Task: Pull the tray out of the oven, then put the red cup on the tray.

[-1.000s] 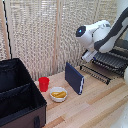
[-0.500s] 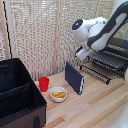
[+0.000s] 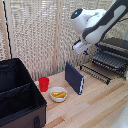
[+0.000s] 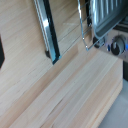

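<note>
Arm w/ gripper (image 3: 81, 47): lifting away from oven (image 3: 114, 54) vs. a sec ago, now hanging upper centre; grip state can't tell. Tray (image 3: 100, 71): sticking out of oven front, right of frame, so pull looks done. Cup (image 3: 44, 83): sitting left-centre on table (image 3: 95, 107), beside bowl (image 3: 58, 94), untouched. Next: cup pickup.

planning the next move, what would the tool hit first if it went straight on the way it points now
Probably the bare light wooden tabletop, which fills most of the wrist view. The pulled-out dark wire tray and upright dark blue slab lie off to the sides. Depth is unclear, and the tool itself is not visible.
</note>
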